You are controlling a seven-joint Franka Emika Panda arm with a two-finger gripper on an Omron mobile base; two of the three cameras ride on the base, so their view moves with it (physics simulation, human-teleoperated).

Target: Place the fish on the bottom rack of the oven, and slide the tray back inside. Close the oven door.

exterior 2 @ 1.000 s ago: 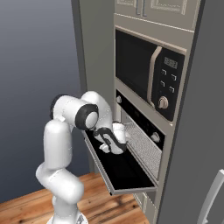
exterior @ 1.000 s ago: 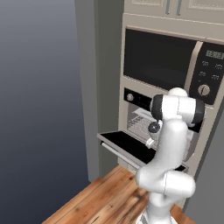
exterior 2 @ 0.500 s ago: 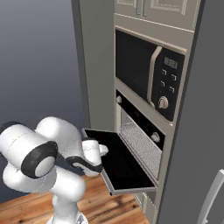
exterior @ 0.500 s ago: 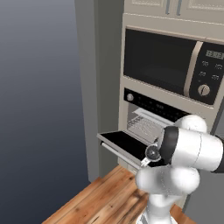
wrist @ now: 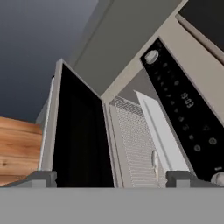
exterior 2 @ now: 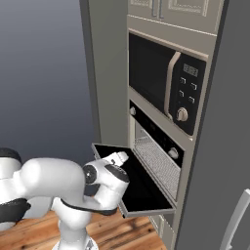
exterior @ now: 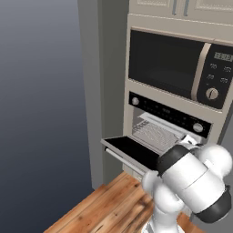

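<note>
The oven door [exterior 2: 132,183] hangs open and level below the oven [exterior: 170,123]. Inside the cavity lies the bottom rack [wrist: 140,148], with a small pale fish [wrist: 155,158] resting near its front edge. The gripper [wrist: 111,178], jaws spread wide and holding nothing, hovers just off the door's outer edge.

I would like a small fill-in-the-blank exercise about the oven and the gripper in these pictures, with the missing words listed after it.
1. The oven door hangs ____, lying flat in front of the cavity.
2. The black microwave sits directly ____ the oven.
3. The gripper has its fingers spread ____, holding nothing.
4. The bottom rack is made of thin metal ____.

Missing words: open; above; apart; wires
</note>
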